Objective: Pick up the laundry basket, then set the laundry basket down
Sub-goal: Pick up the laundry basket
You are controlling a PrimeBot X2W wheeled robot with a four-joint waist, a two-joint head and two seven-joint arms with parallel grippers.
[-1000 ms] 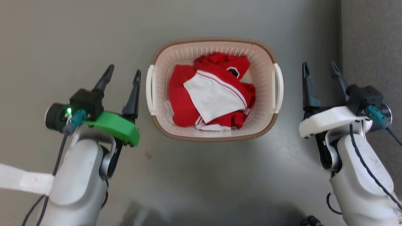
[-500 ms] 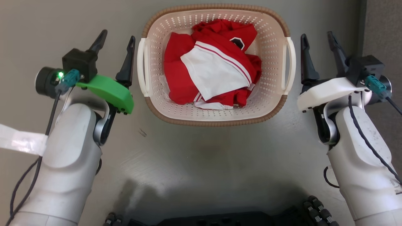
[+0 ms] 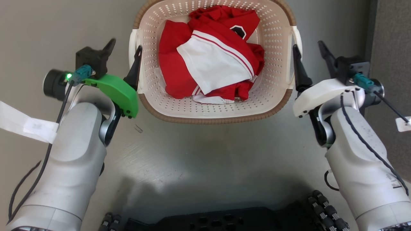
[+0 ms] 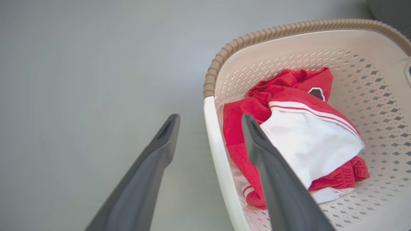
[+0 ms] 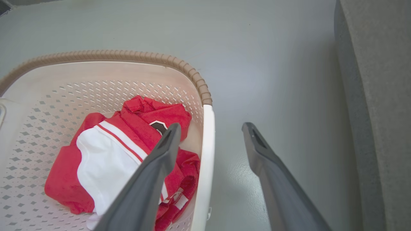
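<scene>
Head view: a rounded cream plastic laundry basket (image 3: 212, 120) with perforated walls and a brown woven-look rim is seen standing on the smooth grey floor (image 3: 199, 160). It is straight ahead between the two arms, and its far rim is cut off by the top edge.
Contents: a crumpled red-and-white cloth garment (image 3: 208, 54) is heaped inside, with a small black badge (image 3: 238, 31) outlined in white showing on top.
Left gripper (image 3: 125, 45): it is spread wide and set astride the white left handle (image 4: 218, 160). In the left wrist view the outer finger is seen over the floor and the inner one over the basket's inside, with the handle bar between them. Whether anything is touched cannot be told.
Right gripper (image 3: 307, 45): it is mirrored, fingers apart around the white right handle (image 5: 205, 154), with nothing clamped.
Change from half a second ago: both grippers were then held just outside the handles; now each inner finger has been brought across its handle. The basket is shown higher in the head view and more of the robot's black base (image 3: 208, 223) is shown, so the camera has been tipped down.
Labels: a white strip of tape (image 3: 25, 123) is seen on the left arm's cable and a small white tag (image 3: 404, 124) on the right arm's cable; any print is too small to be read.
</scene>
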